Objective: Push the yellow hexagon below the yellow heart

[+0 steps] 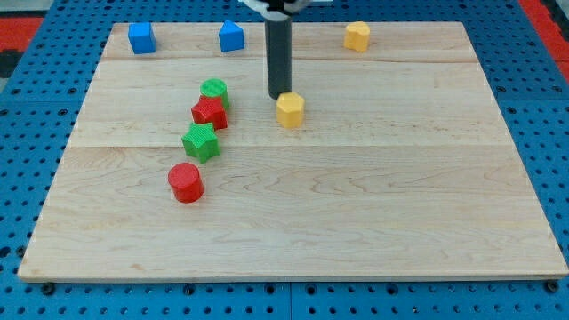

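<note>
A yellow block that looks like the hexagon [290, 109] lies near the middle of the wooden board [400, 196]. A second yellow block, apparently the heart [356, 36], sits near the board's top edge, up and to the right of the hexagon. My tip [279, 95] comes down from the view's top. It rests at the hexagon's upper left edge, touching it or nearly so.
A blue cube [141, 37] and a blue house-shaped block [231, 36] sit along the top edge. To the left of the hexagon, a green round block [214, 90], a red star [210, 112], a green star [201, 141] and a red cylinder [186, 182] form a slanted column.
</note>
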`<control>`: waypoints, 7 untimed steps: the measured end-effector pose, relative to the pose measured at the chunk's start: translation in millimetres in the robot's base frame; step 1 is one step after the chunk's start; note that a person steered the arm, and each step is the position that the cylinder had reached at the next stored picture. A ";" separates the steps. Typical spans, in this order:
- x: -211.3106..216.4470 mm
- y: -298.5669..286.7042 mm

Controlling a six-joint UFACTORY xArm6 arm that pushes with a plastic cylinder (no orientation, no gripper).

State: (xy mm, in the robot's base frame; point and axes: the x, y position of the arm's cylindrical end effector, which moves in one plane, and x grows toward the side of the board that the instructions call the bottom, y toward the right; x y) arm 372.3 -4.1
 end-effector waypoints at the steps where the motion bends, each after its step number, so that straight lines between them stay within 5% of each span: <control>1: 35.7 15.5; 2: 87.4 102.8; 3: 111.5 110.0; 4: 76.6 86.0; 5: 109.9 66.6; 7: 155.1 148.2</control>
